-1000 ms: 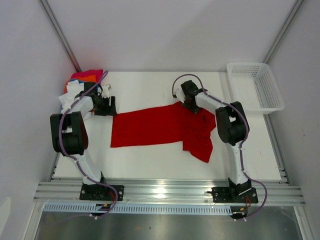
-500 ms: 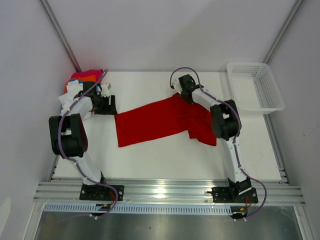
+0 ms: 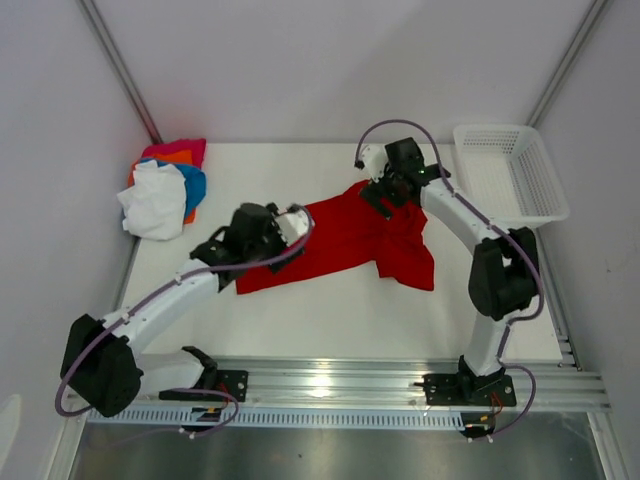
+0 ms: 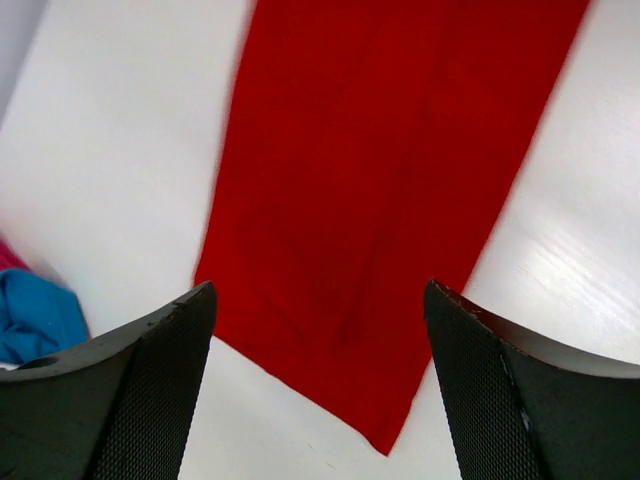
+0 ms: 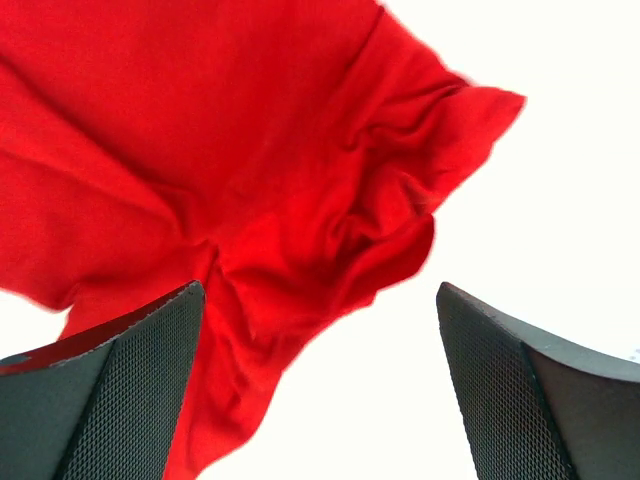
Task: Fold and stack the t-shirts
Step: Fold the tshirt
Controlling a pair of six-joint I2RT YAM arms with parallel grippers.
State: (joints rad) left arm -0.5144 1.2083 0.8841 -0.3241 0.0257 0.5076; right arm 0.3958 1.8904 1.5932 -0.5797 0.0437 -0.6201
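Observation:
The large red t-shirt lies loosely spread across the middle of the white table, with its right end rumpled. My left gripper hovers open over the shirt's left part. In the left wrist view the flat red cloth ends in a corner between the open fingers. My right gripper is open above the shirt's far right edge. Its wrist view shows bunched red folds and nothing between the fingers. Other t-shirts, white, blue, orange and pink, sit in a heap at the back left.
A white mesh basket stands at the table's back right corner. A bit of blue cloth shows at the left edge of the left wrist view. The table's front edge is a metal rail by the arm bases.
My left arm swung from the heap at the back left to over the red shirt's left part. My right gripper opened, let go of the red shirt and rose.

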